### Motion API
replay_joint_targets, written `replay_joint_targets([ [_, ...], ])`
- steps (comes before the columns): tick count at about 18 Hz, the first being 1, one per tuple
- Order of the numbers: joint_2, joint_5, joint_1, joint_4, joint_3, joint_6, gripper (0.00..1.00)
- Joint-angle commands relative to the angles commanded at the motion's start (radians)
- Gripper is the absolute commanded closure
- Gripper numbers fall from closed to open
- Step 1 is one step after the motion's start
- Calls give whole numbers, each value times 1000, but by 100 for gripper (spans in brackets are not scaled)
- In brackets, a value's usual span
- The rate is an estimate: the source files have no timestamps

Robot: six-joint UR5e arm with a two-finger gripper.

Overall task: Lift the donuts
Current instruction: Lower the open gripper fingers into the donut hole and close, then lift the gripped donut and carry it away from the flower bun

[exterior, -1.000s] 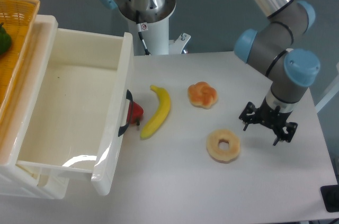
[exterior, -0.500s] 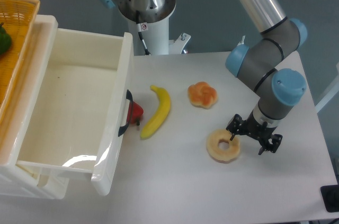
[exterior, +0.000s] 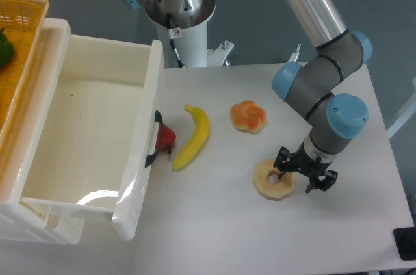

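The donut (exterior: 270, 181) is a pale tan ring lying flat on the white table, right of centre near the front. My gripper (exterior: 303, 177) is open, pointing down over the donut's right edge. One finger sits at the donut's centre hole and the other stands just outside its right rim, so the jaws straddle the ring's right side. I cannot tell whether the fingertips touch the donut.
An orange-brown knotted bun (exterior: 248, 116) lies behind the donut. A banana (exterior: 194, 137) and a red pepper (exterior: 165, 136) lie left of it, beside a large white bin (exterior: 97, 132). A wicker basket (exterior: 16, 41) stands at far left. The table's right edge is close.
My gripper has moved left and toward the front, from clear of the donut on its right to straddling the donut's right rim. The donut has not moved.
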Motion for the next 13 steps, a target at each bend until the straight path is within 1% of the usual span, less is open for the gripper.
replay_joint_targets([
  [2, 0, 2, -2, 0, 0, -9, 41],
  [3, 0, 2, -2, 0, -2, -9, 47],
  [4, 0, 3, -2, -2, -2, -9, 55],
  [7, 6, 3, 0, 0, 0, 0, 86],
  [8, 8, 3, 2, 0, 5, 0, 91],
  [12, 18, 8, 5, -2, 12, 6, 91],
  [13, 29, 11, 5, -5, 17, 6, 96],
])
